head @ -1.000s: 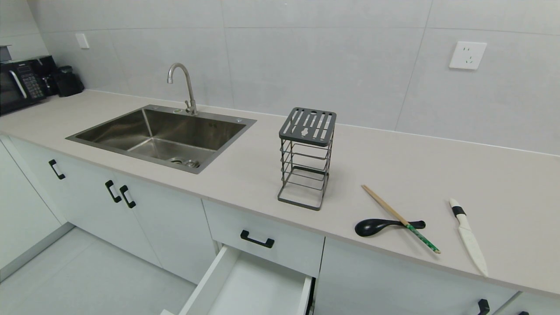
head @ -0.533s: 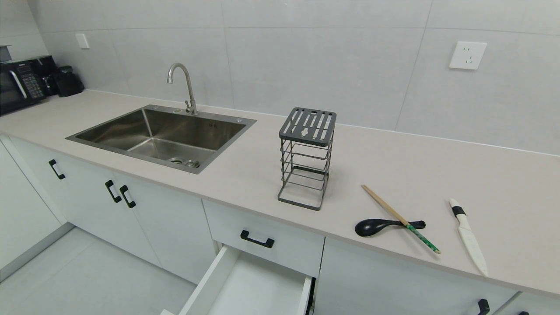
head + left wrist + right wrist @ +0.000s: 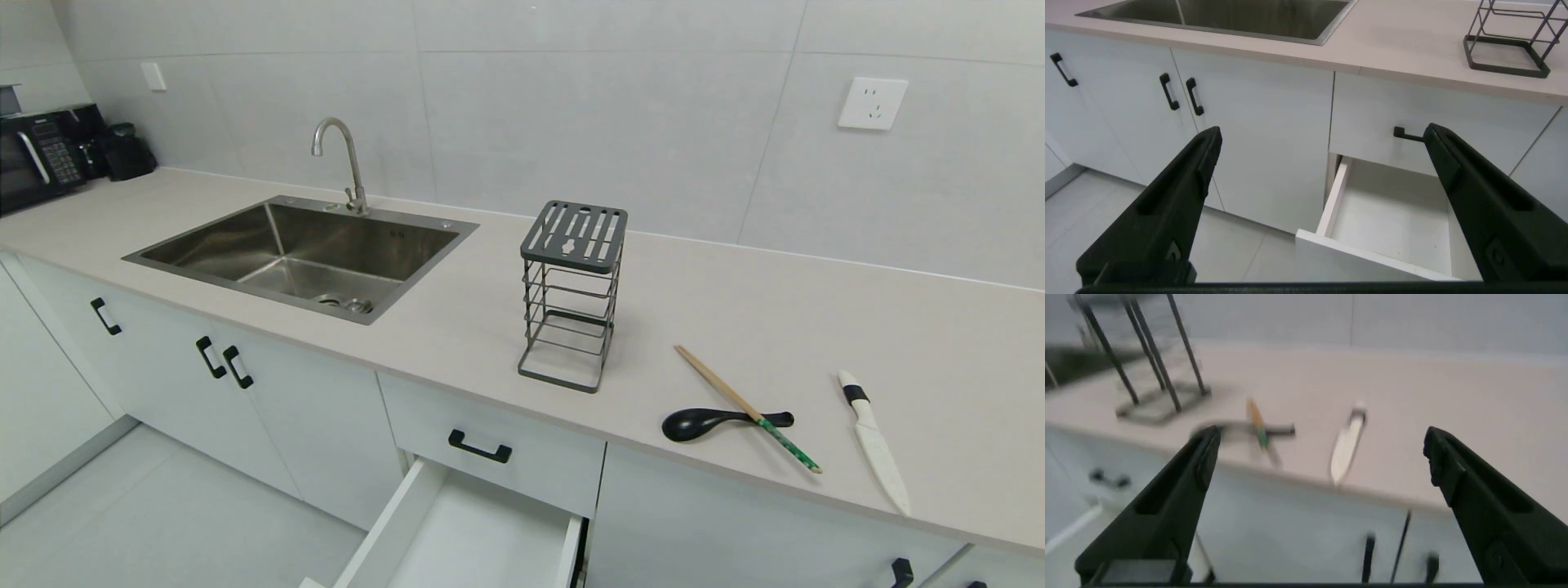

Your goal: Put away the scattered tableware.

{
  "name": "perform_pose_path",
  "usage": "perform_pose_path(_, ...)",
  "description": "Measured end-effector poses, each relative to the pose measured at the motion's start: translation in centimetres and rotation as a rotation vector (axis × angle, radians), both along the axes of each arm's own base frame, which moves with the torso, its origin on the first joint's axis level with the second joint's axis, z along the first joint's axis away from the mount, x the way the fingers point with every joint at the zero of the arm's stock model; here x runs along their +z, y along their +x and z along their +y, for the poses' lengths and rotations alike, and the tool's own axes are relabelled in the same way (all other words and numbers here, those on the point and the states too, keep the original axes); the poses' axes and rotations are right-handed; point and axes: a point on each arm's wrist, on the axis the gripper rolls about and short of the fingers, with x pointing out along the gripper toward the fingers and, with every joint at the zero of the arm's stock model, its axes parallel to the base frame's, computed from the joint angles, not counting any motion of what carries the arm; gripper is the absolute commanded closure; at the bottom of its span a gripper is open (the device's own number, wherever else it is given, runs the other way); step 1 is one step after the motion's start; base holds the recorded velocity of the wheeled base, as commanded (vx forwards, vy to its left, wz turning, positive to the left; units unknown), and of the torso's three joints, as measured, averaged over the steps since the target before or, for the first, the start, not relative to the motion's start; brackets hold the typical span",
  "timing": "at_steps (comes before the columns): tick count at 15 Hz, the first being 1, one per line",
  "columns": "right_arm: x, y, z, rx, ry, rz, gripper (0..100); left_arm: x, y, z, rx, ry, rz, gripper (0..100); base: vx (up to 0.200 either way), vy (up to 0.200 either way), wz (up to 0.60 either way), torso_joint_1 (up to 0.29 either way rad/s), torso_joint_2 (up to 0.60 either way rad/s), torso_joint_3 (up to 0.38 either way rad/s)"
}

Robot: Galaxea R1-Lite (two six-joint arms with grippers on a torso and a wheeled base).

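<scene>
On the beige counter point(image 3: 735, 310) lie a black spoon point(image 3: 702, 424), wooden chopsticks point(image 3: 747, 408) resting across its handle, and a white knife point(image 3: 875, 445) to their right. A dark wire rack point(image 3: 573, 294) with a slotted top stands left of them. My right gripper point(image 3: 1321, 437) is open, in front of the counter edge, facing the knife point(image 3: 1346, 445), the chopsticks point(image 3: 1259, 431) and the rack point(image 3: 1155, 371). My left gripper point(image 3: 1323, 135) is open, low in front of the cabinets, facing the pulled-out white drawer point(image 3: 1392, 220); nothing is between its fingers.
A steel sink point(image 3: 302, 253) with a tap point(image 3: 343, 163) is set in the counter at left; a microwave point(image 3: 37, 155) stands at the far left. The open drawer point(image 3: 482, 539) sticks out below the rack. Cabinet doors carry black handles point(image 3: 224, 363).
</scene>
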Motion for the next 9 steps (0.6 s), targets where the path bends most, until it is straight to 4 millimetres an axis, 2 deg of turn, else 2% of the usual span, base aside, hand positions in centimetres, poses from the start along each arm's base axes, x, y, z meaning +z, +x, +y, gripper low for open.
perform_pose_path(3,1.5,-0.1,0.2,0.085,-0.016,0.024,0,0.0,0.0,0.0,0.0,0.0,0.0,0,0.0,0.0,0.0,0.0,0.0,0.0)
perform_pose_path(5,3.8,0.2,0.2,0.139,-0.022,0.074,0,0.0,0.0,0.0,0.0,0.001,0.0,0,0.0,0.0,0.0,0.0,0.0,0.0)
perform_pose_path(9,6.7,3.3,0.4,0.258,-0.033,0.265,0,0.0,0.0,0.0,0.0,0.001,0.0,0,0.0,0.0,0.0,0.0,0.0,0.0)
